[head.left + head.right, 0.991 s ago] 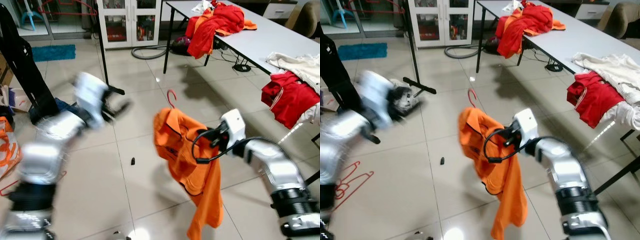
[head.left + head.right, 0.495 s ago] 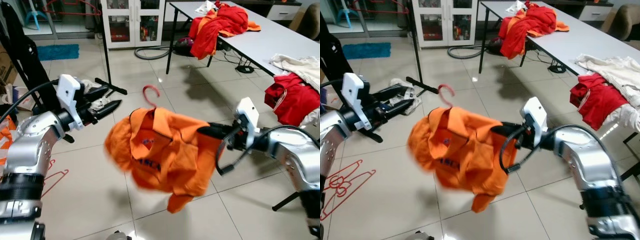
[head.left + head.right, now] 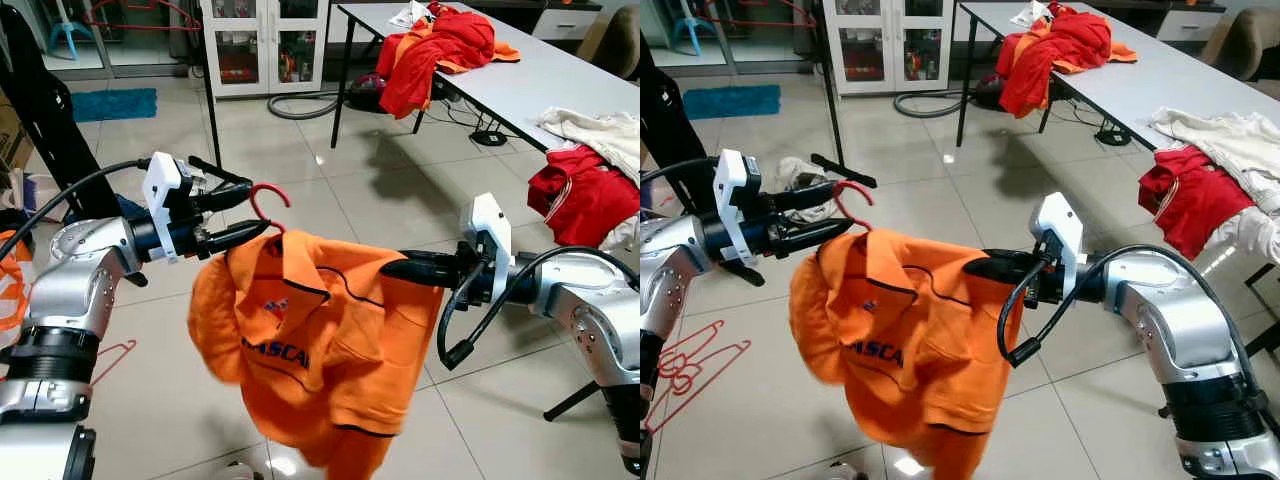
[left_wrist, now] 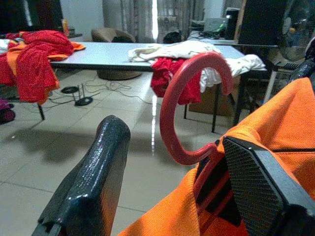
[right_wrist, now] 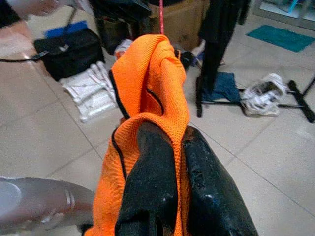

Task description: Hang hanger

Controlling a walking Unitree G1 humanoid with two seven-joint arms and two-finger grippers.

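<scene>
An orange polo shirt (image 3: 310, 330) hangs on a red hanger whose hook (image 3: 265, 205) rises from the collar. My left gripper (image 3: 255, 208) is open, one black finger on each side of the hook. The left wrist view has the red hook (image 4: 189, 108) between the fingers (image 4: 88, 187), close to one of them. My right gripper (image 3: 395, 268) is shut on the shirt's shoulder and holds it up at mid-height. In the right wrist view the fingers (image 5: 157, 172) pinch a fold of orange cloth (image 5: 152, 83).
A black rack pole (image 3: 210, 100) and a dark garment (image 3: 45, 120) stand at the left. A grey table (image 3: 560, 70) at the right carries red and orange clothes (image 3: 440, 45). Red hangers (image 3: 110, 355) lie on the tiled floor at the left.
My left gripper has moved right until the hanger hook sits between its fingers. The shirt, swung out half a second ago, now hangs down straighter and lower.
</scene>
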